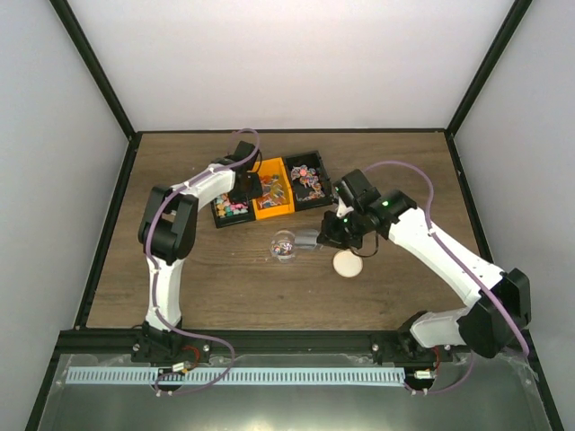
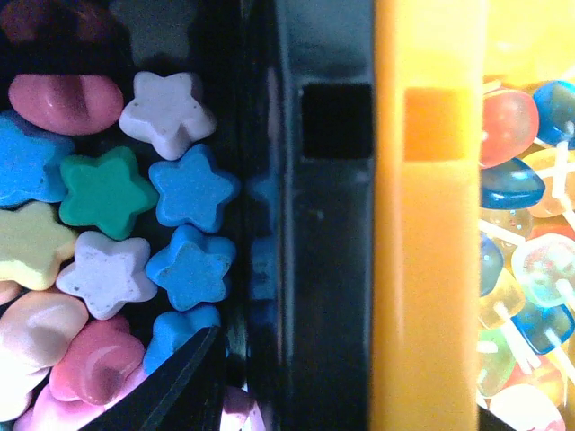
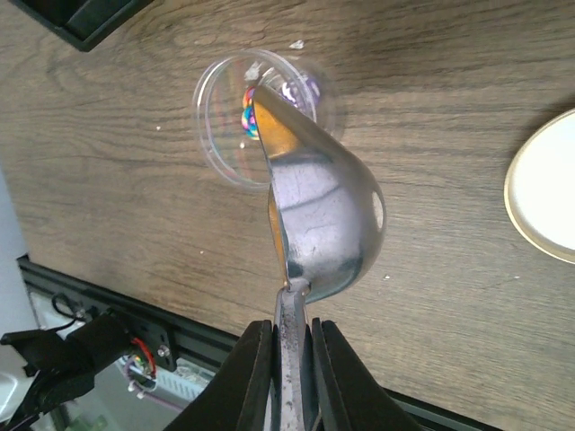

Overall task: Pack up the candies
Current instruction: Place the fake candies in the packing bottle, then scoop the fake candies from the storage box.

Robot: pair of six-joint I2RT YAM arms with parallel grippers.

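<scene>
Star and heart candies [image 2: 184, 193] in pink, blue, green, yellow and white fill a black bin [image 2: 323, 269]. My left gripper [image 2: 346, 377] hangs low over them, open. One finger [image 2: 171, 386] is inside the black bin, and the jaws straddle the wall shared with the orange bin [image 2: 422, 269]. My right gripper [image 3: 292, 359] is shut on the handle of a metal scoop [image 3: 328, 215]. The scoop is tipped with its lip over the clear jar [image 3: 225, 117]. A few candies [image 3: 250, 117] lie inside the jar. From above, the jar [image 1: 284, 244] stands just left of the right gripper [image 1: 331, 235].
The cream lid [image 1: 347, 263] lies flat on the table right of the jar. Three bins sit in a row behind it: black [image 1: 231, 211], orange [image 1: 272, 193] and black [image 1: 307, 180]. The orange bin holds translucent lollipops. The left gripper [image 1: 246, 190] is over the bins.
</scene>
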